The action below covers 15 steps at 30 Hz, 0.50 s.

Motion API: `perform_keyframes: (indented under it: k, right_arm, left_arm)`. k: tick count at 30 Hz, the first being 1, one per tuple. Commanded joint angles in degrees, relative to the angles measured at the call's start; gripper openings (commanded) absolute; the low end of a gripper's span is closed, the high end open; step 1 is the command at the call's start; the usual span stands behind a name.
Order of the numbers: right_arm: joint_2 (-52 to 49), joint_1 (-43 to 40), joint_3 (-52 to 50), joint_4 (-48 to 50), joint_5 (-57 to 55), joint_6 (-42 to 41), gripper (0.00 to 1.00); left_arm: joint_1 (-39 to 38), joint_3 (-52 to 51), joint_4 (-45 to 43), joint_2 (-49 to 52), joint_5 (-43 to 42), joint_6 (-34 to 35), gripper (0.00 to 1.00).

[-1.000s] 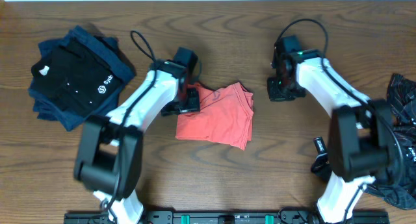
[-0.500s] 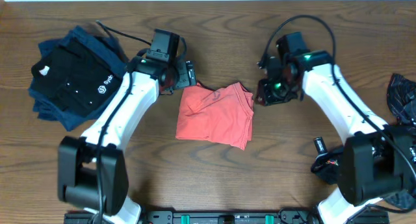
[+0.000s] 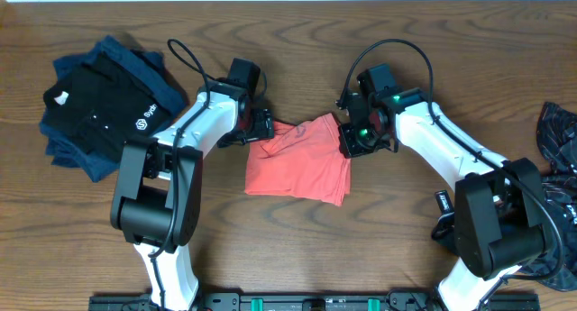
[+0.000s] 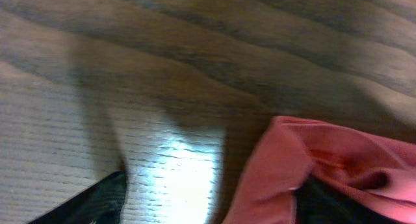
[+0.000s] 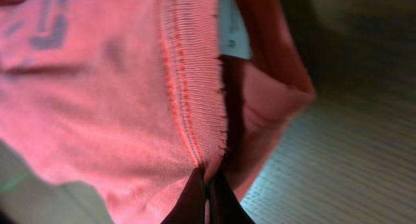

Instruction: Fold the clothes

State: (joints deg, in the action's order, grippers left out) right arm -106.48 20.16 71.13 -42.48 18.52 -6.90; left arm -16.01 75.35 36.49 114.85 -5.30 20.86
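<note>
The coral-red T-shirt [image 3: 297, 167] lies folded into a rough square in the middle of the table. My left gripper [image 3: 261, 127] is at its upper left corner. In the left wrist view it is open [image 4: 214, 201], and the shirt's edge [image 4: 292, 159] lies under its right finger. My right gripper [image 3: 348, 140] is at the shirt's upper right corner. In the right wrist view its fingers [image 5: 209, 185] are shut on a pinch of the shirt's fabric [image 5: 110, 87] beside a ribbed seam.
A stack of navy and black shirts [image 3: 104, 104] lies at the back left. A black patterned jersey [image 3: 557, 131] lies at the right edge, with a small black object [image 3: 445, 203] beside the right arm's base. Bare wood table [image 3: 297, 248] shows in front of the shirt.
My right gripper has moved left onto the shirt's upper right corner and shut on it. My left gripper swung up and away, then came back to the upper left corner.
</note>
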Motion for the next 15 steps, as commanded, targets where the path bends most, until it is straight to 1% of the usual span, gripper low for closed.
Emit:
perform_keyframes:
  k: [1,3,5,8,9,12,13,14,15]
  right_arm:
    - [-0.5,-0.6,-0.4,1.5,-10.3,-5.7,0.01]
    - [-0.5,-0.9,-0.4,3.4,-13.3,-6.5,0.01]
    - [-0.5,-1.1,-0.4,5.7,-14.3,-6.4,0.01]
    - [-0.5,-1.2,-0.4,8.6,-14.6,-6.4,0.01]
    - [-0.5,-1.2,-0.4,9.3,-14.7,-6.4,0.01]
    - [-0.5,-1.2,-0.4,10.3,-15.8,-6.4,0.01]
    - [-0.5,-1.2,-0.4,10.5,-16.5,-6.4,0.03]
    - [-0.5,-1.2,-0.4,10.6,-17.7,-6.4,0.08]
    - [-0.5,-1.2,-0.4,10.7,-19.1,-6.4,0.14]
  left_arm:
    - [0.1,-0.1,3.2,2.8,2.0,-1.1,0.72]
    - [0.2,-0.1,5.6,3.1,2.9,-1.0,0.66]
    - [0.2,-0.1,8.7,3.1,3.5,-0.5,0.64]
    - [0.2,-0.2,13.3,3.1,3.4,2.1,0.62]
    - [0.2,-0.3,14.8,3.1,3.3,2.7,0.59]
    - [0.1,-1.1,17.2,3.1,3.2,3.3,0.55]
    - [0.1,-1.6,17.7,3.1,3.2,3.5,0.53]
    - [0.1,-2.2,18.1,3.1,3.2,3.5,0.53]
    - [0.1,-2.8,18.4,3.1,3.2,3.5,0.52]
